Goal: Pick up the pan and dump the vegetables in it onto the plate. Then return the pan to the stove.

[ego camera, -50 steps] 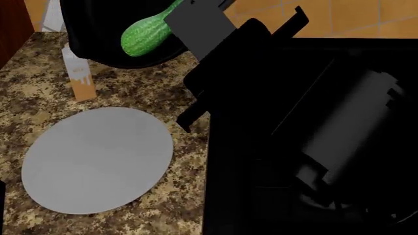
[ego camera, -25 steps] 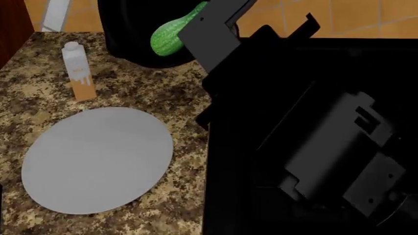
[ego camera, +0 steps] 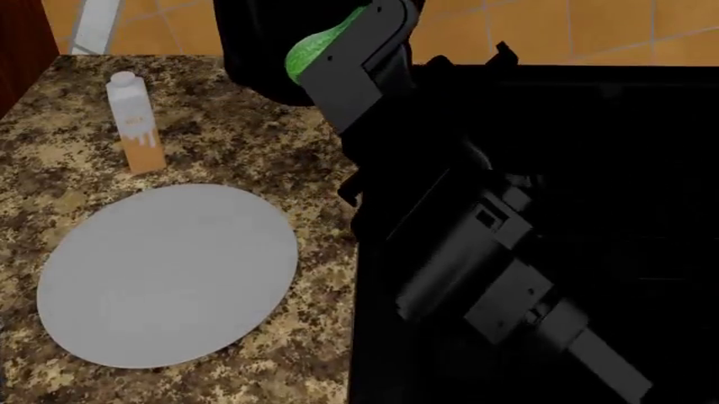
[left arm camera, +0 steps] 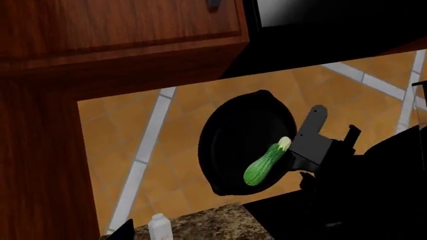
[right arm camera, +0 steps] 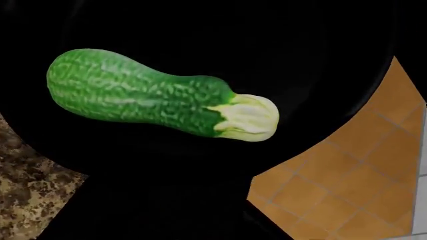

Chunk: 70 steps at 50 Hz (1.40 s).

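My right gripper [ego camera: 343,71] is shut on the black pan [ego camera: 252,50] at its handle end and holds it in the air above the back of the counter, beyond the plate. The green zucchini [ego camera: 315,42] lies inside the pan, against the side near the gripper. The left wrist view shows the pan [left arm camera: 237,135] tilted, with the zucchini [left arm camera: 264,162] in it. In the right wrist view the pan [right arm camera: 200,30] fills the picture around the zucchini [right arm camera: 147,97]. The grey plate [ego camera: 168,273] lies bare on the counter. The black stove [ego camera: 629,151] is at the right. Of my left gripper only one fingertip [left arm camera: 124,233] shows, far to one side.
A white and orange carton [ego camera: 133,122] stands on the granite counter [ego camera: 281,160] behind the plate; it also shows in the left wrist view [left arm camera: 160,229]. A wooden cabinet [left arm camera: 100,35] hangs above. The orange tiled wall [ego camera: 584,29] is behind the stove.
My right arm has carried the pan with the zucchini to the right and farther back in the head view. The carton, partly hidden a second ago, now stands uncovered. The plate has not moved.
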Available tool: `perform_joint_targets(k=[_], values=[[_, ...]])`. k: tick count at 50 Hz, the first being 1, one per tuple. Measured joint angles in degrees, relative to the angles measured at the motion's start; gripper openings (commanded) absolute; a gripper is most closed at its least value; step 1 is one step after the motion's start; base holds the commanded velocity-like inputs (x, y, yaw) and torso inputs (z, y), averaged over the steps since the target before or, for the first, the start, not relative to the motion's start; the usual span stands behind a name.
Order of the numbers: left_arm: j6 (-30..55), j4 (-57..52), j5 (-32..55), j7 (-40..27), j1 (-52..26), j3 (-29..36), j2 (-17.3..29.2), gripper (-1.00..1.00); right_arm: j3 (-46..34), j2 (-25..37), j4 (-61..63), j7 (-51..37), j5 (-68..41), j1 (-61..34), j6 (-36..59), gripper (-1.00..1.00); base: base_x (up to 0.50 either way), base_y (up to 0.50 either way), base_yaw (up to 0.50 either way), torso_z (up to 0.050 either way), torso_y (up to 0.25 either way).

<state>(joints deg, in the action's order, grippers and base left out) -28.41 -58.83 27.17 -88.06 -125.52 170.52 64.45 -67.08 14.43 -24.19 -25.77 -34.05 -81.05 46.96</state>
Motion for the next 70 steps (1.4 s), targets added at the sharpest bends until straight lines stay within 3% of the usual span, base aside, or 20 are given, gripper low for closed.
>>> perform_joint_targets(k=[15, 30, 51, 70], values=[[0.4, 0.0, -2.3, 0.2, 2.1, 0.0, 1.4, 1.0, -6.3, -9.4, -20.3, -0.6, 3.3, 0.7, -12.4, -1.0, 0.0, 0.0, 0.0, 0.001, 0.002], [-0.6, -0.2, -6.1, 1.4, 4.7, 0.6, 3.3, 1.0, -19.0, -12.4, -25.7, -6.1, -4.3, -0.3, -17.5, -1.0, 0.0, 0.0, 0.0, 0.001, 0.002], [-2.3, -0.8, -12.5, -0.2, 7.3, 3.1, 2.5, 1.0, -23.3, -13.1, -21.0, -10.5, 4.1, -0.1, -11.4, -1.0, 0.0, 0.0, 0.0, 0.0, 0.002], [-3.2, -1.0, -18.7, -0.6, 10.9, 4.7, 2.9, 1.0, -24.5, -13.3, -16.4, -6.8, 20.0, 2.2, -2.4, -1.0, 0.0, 0.0, 0.0, 0.001, 0.002]])
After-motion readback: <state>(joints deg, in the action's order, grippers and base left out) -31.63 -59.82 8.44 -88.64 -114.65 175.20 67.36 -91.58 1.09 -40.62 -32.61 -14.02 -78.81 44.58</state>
